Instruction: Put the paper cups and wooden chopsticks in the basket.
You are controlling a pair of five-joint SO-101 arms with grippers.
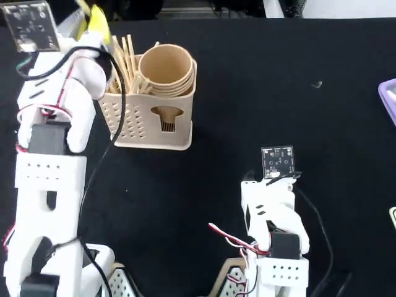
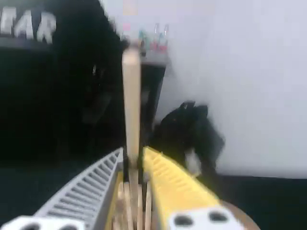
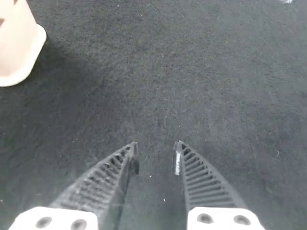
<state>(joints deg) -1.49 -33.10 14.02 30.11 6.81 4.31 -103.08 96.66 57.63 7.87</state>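
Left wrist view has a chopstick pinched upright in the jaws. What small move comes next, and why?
Probably open the left jaws a little to release the chopstick. It stands upright between them, its lower end seemingly among the other chopsticks in the basket, beside the paper cups, so it should drop in.

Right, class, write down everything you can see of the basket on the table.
The basket is a cream, plastic-looking box with rounded corners, rows of small holes in its walls and a cut-out in its front wall. It stands upright on the black table, holding nested paper cups and standing wooden chopsticks. In the high view the left arm overlaps its left side.
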